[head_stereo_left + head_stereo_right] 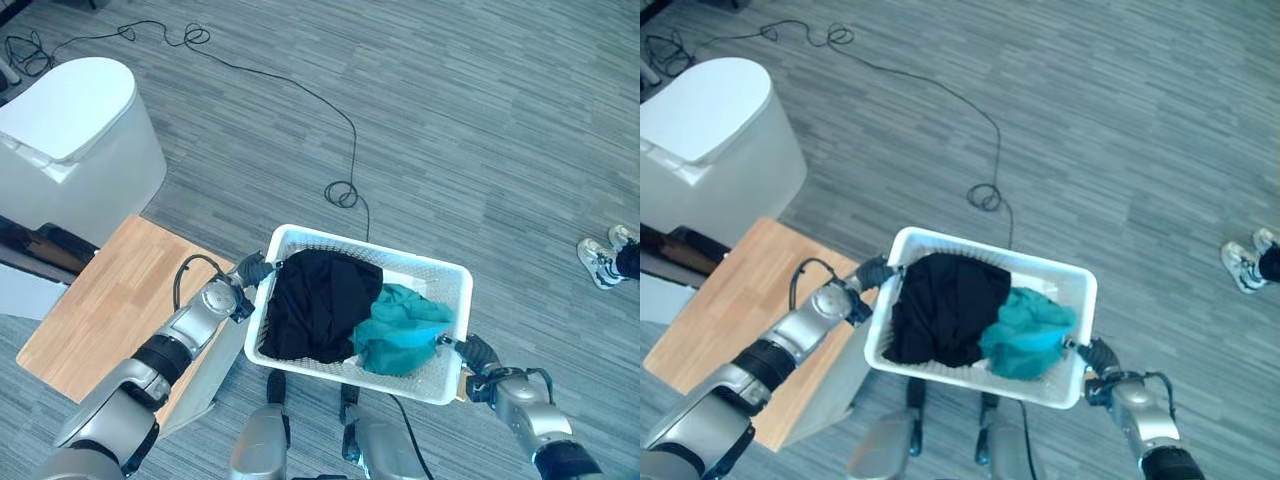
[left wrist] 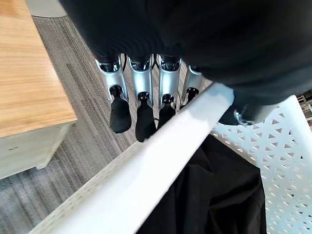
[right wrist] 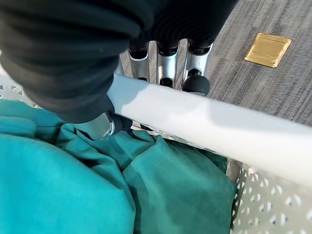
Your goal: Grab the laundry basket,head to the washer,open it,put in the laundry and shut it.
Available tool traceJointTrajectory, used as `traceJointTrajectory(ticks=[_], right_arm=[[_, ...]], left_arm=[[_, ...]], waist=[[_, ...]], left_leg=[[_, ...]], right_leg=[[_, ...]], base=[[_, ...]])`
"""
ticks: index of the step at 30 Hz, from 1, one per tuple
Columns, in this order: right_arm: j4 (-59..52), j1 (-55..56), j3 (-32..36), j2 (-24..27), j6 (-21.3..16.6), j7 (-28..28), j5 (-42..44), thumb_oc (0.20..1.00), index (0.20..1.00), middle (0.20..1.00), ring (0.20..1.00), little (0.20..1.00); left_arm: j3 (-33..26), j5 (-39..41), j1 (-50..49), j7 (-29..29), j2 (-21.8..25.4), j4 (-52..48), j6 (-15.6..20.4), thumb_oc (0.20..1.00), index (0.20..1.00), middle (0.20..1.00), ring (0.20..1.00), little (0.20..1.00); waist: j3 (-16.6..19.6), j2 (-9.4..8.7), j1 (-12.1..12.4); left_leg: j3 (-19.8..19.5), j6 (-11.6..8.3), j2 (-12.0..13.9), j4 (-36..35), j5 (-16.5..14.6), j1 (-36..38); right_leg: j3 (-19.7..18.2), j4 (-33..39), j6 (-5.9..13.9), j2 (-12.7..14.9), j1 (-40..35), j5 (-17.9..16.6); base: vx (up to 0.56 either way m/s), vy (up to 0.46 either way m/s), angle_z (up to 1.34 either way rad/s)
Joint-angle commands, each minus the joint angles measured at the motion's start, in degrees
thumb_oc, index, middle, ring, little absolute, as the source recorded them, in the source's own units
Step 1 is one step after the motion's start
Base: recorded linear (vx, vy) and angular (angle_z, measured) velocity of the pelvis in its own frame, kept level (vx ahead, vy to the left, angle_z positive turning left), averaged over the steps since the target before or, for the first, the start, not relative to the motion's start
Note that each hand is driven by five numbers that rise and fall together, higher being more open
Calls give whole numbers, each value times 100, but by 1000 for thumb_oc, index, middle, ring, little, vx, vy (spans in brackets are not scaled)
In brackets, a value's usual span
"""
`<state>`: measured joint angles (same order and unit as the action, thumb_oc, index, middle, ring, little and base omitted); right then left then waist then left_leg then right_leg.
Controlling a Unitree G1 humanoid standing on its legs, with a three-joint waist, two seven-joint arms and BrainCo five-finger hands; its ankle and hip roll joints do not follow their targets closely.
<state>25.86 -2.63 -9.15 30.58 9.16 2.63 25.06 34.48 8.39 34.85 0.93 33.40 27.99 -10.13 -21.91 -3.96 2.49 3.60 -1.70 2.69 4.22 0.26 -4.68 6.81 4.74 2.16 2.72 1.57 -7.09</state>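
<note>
A white perforated laundry basket [image 1: 372, 246] hangs above the grey floor between my two hands. A black garment [image 1: 318, 300] fills its left part and a teal garment [image 1: 402, 326] lies at the right. My left hand [image 1: 252, 270] is shut on the basket's left rim [image 2: 161, 156], with its fingers [image 2: 141, 105] under the rim and the thumb inside. My right hand [image 1: 478, 352] is shut on the right rim [image 3: 209, 126], its fingers [image 3: 168, 68] outside, the thumb pressed against the teal cloth [image 3: 73, 185].
A white rounded washer [image 1: 75, 130] stands at the far left. A low wooden table [image 1: 100, 300] sits under my left arm. A person's shoes [image 1: 603, 258] show at the right edge. A brass floor plate [image 3: 268, 48] lies beside the basket.
</note>
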Motion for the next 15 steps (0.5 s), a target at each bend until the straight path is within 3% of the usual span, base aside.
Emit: traceJointTrajectory(ticks=[1,6,7,8,9,10,11,12,13,14,15], right_arm=[[-198,154,379,741,-290,162,388,200,200,200,200,200],[-255,312,535,879,-314,130,435,200,200,200,200,200],[-295,374,568,894,-307,127,456,200,200,200,200,200],[-420,528,635,962,-292,151,486,200,200,200,200,200],[-423,529,640,962,-291,151,486,200,200,200,200,200],[-511,577,630,993,-267,192,499,200,200,200,200,200],[-514,579,634,1010,-257,187,500,200,200,200,200,200],[-515,579,633,1010,-256,187,500,200,200,200,200,200],[-508,573,636,1016,-232,161,528,200,200,200,200,200],[-583,568,653,958,-212,131,574,200,200,200,200,200],[-590,535,629,927,-225,134,588,200,200,200,200,200]], left_arm=[[-506,94,380,-182,-7,91,442,200,200,200,200,200],[-460,22,525,-196,-13,155,422,200,200,200,200,200],[-463,0,539,-192,-23,159,405,200,200,200,200,200],[-512,-38,521,-200,-32,146,364,200,200,200,200,200],[-511,-39,525,-199,-32,145,363,200,200,200,200,200],[-586,-47,437,-220,-23,134,351,200,200,200,200,200],[-597,-25,403,-223,-15,148,335,200,200,200,200,200],[-597,-25,402,-223,-14,147,334,200,200,200,200,200],[-604,8,396,-244,-5,192,309,200,200,200,200,200],[-688,-26,356,-248,12,258,306,200,200,200,200,200],[-712,-44,336,-247,35,280,316,200,200,200,200,200]], waist=[[214,145,105],[139,115,93],[124,101,93],[53,115,140],[66,110,130],[17,118,174],[18,85,176],[28,98,163],[-1,106,187],[-36,141,323],[2,159,376]], left_leg=[[-157,-6,66,692,-292,-306],[-229,-154,324,1327,-170,-501],[-252,-166,383,1557,-71,-565],[-470,-142,495,2473,166,-873],[-478,-142,486,2458,198,-897],[-689,-27,407,3218,258,-1117],[-703,-3,369,3474,437,-1275],[-727,-7,375,3510,428,-1309],[-727,23,311,3496,467,-1433],[-654,36,-178,2894,185,-1795],[-601,25,-292,2389,222,-1914]], right_leg=[[300,-830,100,-117,-10,1215],[302,-821,-29,-289,-166,1318],[284,-824,-66,-327,-226,1341],[178,-821,-177,-499,-398,1385],[188,-814,-179,-493,-375,1367],[110,-845,-244,-554,-476,1406],[135,-837,-268,-535,-497,1403],[149,-839,-270,-549,-485,1404],[154,-835,-286,-550,-519,1432],[68,-846,-245,-612,-660,1561],[50,-832,-226,-674,-678,1604]], base=[[29,-151,-1],[39,-176,1],[79,-219,10],[74,-218,14],[117,-244,13],[72,-138,1],[77,-134,-35],[44,-72,-42],[181,-18,-36],[248,-19,-1],[330,9,14]])
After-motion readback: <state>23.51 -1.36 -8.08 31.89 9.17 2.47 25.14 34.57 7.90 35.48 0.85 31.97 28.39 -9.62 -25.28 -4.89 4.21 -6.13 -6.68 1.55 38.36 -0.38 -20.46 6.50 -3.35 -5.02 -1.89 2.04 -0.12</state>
